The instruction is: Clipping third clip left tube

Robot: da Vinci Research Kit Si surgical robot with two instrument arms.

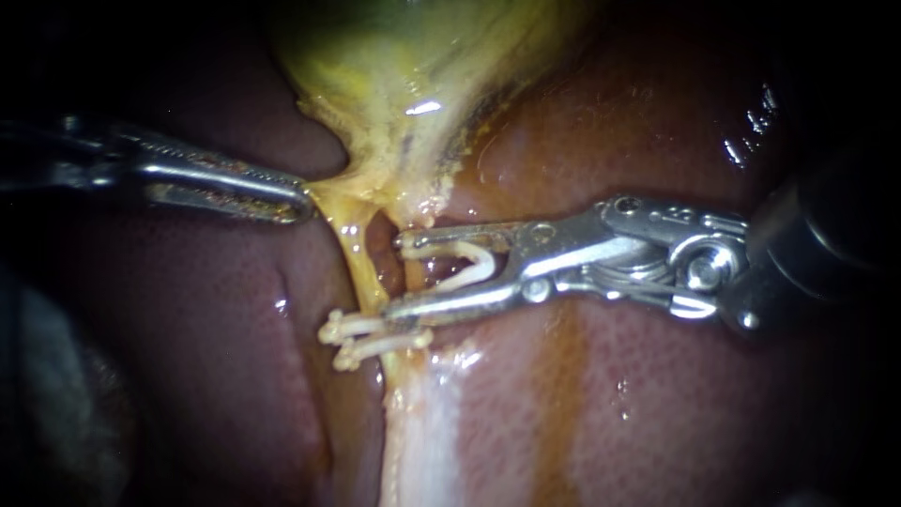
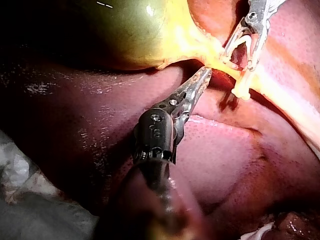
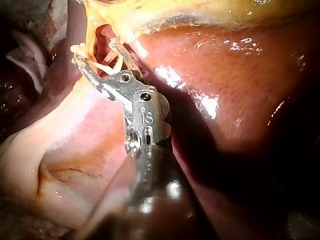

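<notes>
A thin yellow tube (image 1: 361, 268) runs down from the gallbladder (image 1: 404, 75) neck. Two white clips (image 1: 375, 338) sit across it lower down. My right instrument (image 1: 399, 274) comes in from the right, its jaws spread wide with an open white clip (image 1: 474, 263) seated between them. Its tips lie just right of the tube, above the two clips. My left instrument (image 1: 298, 205) has its jaws closed on yellow tissue at the gallbladder neck, holding it out to the left. In the left wrist view its tip (image 2: 204, 76) meets that same yellow tissue.
Dark red liver (image 1: 657, 404) surrounds the tube on both sides. A pale band of tissue (image 1: 422, 441) runs down below the clips. The green-yellow gallbladder (image 2: 130, 35) lies beyond the left instrument.
</notes>
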